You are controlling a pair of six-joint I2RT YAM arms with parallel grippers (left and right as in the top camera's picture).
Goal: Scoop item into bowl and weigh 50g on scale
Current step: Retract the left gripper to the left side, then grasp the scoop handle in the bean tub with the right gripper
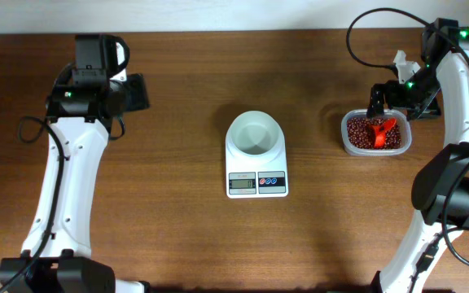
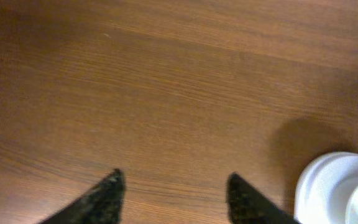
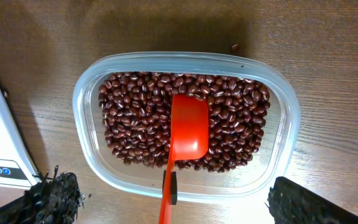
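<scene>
Now hovering spread, the right gripper (image 3: 169,194) is needing a square pinch on the scoop handle (image 3: 165,210) at 6 o'clock.

Looks like a robotics lab bench: the left arm (image 1: 55,187) and right arm (image 1: 466,89), white and cable-strung, flank a wood-grain worktop (image 1: 177,81) carrying a kitchen scale (image 1: 257,183) and a tub (image 1: 344,142) of beans (image 1: 358,130).

Even, warm light fills the overhead view. The left wrist view is soft, the left gripper (image 2: 174,177) blurred. Glare whitens the tub's (image 3: 229,191) near rim in the right wrist view.
</scene>
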